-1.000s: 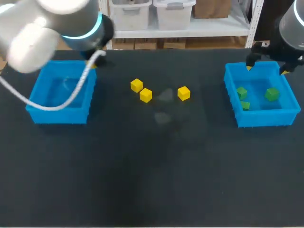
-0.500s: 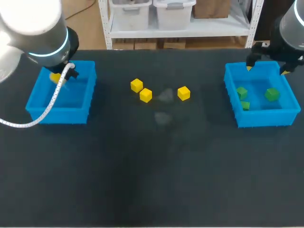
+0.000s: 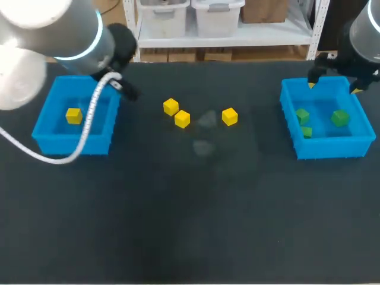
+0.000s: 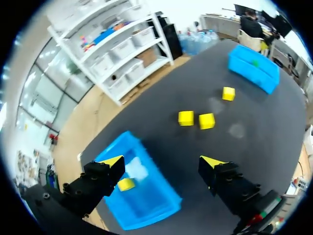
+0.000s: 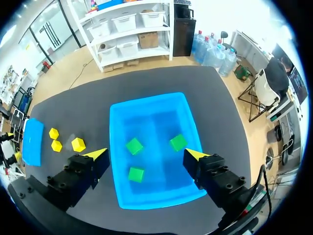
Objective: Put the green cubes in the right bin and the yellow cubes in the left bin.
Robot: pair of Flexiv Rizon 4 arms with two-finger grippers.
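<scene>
Your left gripper (image 4: 162,161) spreads wide, empty, a yellow cube (image 4: 126,184) beside one finger; right gripper (image 5: 145,153) likewise, green cubes (image 5: 134,146) between its fingers.

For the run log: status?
Left gripper open by left bin, right gripper open over right bin. One yellow cube in left bin, three yellow cubes on table. Three green cubes in right bin. Nothing blocking.

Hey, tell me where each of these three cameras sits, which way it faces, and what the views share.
Head view: fixed above and behind, looking down on the table; left arm enters left, right arm right.
Left wrist view: on left arm, looking down over the left bin; open left pincer shows.
Right wrist view: above the right bin, looking down; open right pincer shows.
Shared: all show the loose yellow cubes.
</scene>
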